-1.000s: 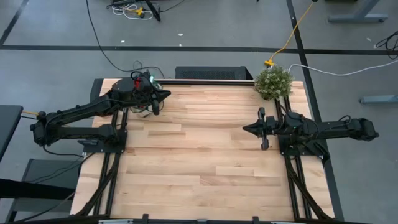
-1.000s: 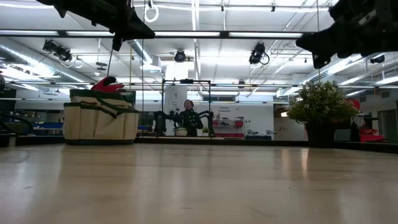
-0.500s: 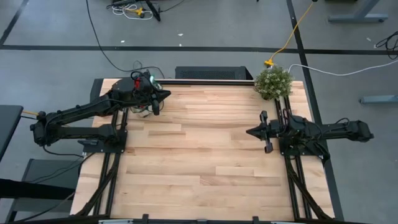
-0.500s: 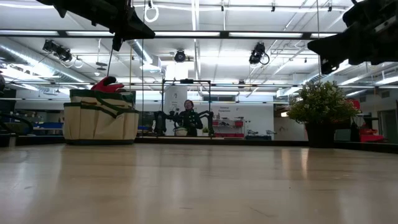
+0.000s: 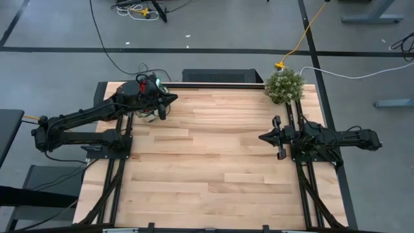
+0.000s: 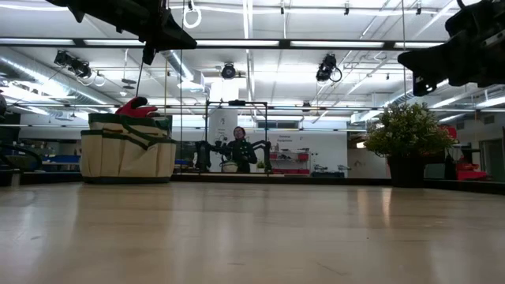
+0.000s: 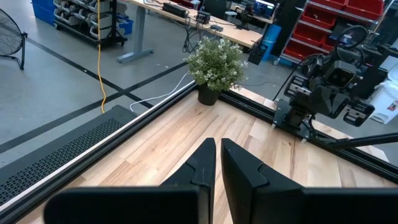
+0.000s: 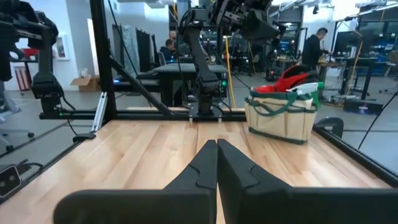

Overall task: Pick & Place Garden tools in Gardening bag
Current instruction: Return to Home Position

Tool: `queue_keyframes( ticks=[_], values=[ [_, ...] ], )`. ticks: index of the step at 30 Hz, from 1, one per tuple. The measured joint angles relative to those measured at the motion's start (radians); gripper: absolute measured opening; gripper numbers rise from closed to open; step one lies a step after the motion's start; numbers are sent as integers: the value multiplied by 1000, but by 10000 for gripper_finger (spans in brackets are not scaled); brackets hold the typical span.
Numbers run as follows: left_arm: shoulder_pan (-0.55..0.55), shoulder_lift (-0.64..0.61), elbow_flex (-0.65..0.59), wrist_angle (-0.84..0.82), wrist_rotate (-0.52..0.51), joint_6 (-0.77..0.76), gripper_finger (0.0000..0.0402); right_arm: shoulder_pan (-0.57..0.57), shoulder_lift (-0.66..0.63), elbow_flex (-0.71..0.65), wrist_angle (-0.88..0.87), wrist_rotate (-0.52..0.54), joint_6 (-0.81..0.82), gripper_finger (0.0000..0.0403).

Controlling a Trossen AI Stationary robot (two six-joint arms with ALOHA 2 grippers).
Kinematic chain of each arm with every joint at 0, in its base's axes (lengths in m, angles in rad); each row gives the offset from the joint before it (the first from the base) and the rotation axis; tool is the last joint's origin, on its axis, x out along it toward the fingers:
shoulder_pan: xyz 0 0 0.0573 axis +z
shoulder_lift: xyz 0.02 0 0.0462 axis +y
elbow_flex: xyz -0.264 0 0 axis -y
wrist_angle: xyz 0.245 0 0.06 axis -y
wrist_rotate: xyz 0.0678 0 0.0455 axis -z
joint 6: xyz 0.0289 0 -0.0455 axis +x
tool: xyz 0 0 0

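Seen from above, the gardening bag stands at the surface's upper left, with a glove in it and the left gripper over it. The plant is upper right, with the right gripper below it.

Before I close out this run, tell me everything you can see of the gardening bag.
The gardening bag is a small, soft tote of beige fabric with dark green trim and straps draped across its front. It stands upright on the wooden table, at the far corner on the left arm's side. A red glove pokes out of its open top. The left end effector hangs above it without touching, and that arm hides most of it from overhead.
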Motion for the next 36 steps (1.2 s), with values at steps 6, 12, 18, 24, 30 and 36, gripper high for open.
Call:
queue_keyframes(
  ticks=[6,12,18,24,30,36],
  values=[
    [0,0,0,0,0,0,32,0,-74,0,-98,0,0,10],
    [0,0,0,0,0,0,32,0,-121,1,-155,0,6,10],
    [0,0,0,0,0,0,32,0,-120,2,-164,0,3,10],
    [0,0,0,0,0,0,32,0,-120,2,-163,0,3,10],
    [0,0,0,0,0,0,32,0,-120,2,-163,0,3,10],
    [0,0,0,0,0,0,32,0,-120,2,-163,0,2,10]
  ],
)
